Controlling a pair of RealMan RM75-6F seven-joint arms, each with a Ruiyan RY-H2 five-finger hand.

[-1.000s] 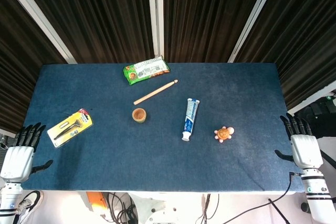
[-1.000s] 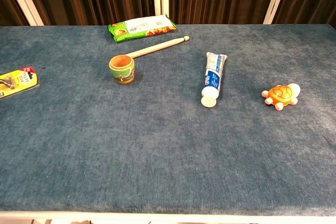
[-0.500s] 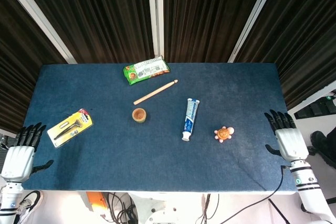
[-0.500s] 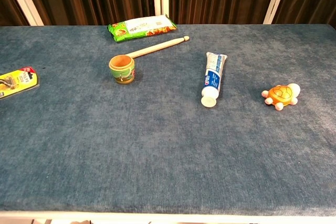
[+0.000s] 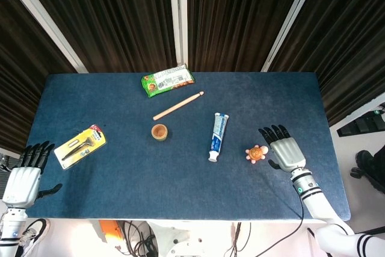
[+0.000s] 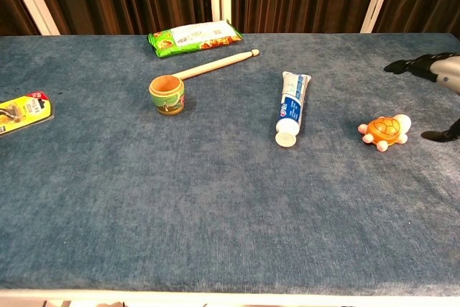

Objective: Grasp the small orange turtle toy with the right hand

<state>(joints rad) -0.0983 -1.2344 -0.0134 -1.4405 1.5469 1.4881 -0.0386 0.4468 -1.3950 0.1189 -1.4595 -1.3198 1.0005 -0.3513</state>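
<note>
The small orange turtle toy (image 5: 257, 153) (image 6: 384, 131) lies on the blue table, right of centre. My right hand (image 5: 283, 150) (image 6: 435, 77) hovers just to the turtle's right with fingers spread and nothing in it, not touching the toy. In the chest view only its fingertips and thumb show at the right edge. My left hand (image 5: 24, 175) stays at the table's front left corner, fingers apart and empty; the chest view does not show it.
A toothpaste tube (image 5: 218, 136) (image 6: 292, 107) lies left of the turtle. Further left stand a small wooden cup (image 5: 159, 131) (image 6: 167, 95), a wooden stick (image 5: 177, 105), a green snack packet (image 5: 168, 80) and a yellow razor pack (image 5: 80, 145).
My right hand has moved in from the table's right edge over the tabletop to just beside the turtle. The left hand and all objects stay put.
</note>
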